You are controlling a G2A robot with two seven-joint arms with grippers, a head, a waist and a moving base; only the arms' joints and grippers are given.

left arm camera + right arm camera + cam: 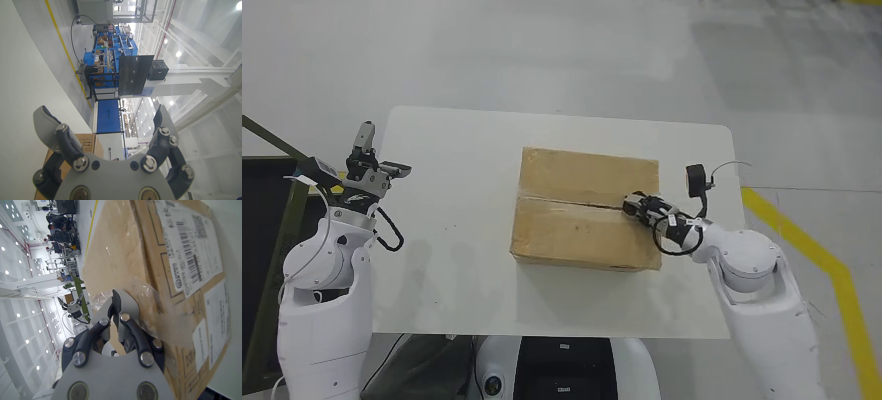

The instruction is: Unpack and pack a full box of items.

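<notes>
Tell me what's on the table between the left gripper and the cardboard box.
Nothing. In the top view, the stretch of white table between the left gripper and the cardboard box is bare.

A white surface (462,200) stands on a pale grey floor (542,50), and a yellow line (807,245) runs over the floor near its right edge. In the left wrist view, a black screen (134,74) stands on a dark frame, with blue racks (105,55) of boxes behind it.
</notes>
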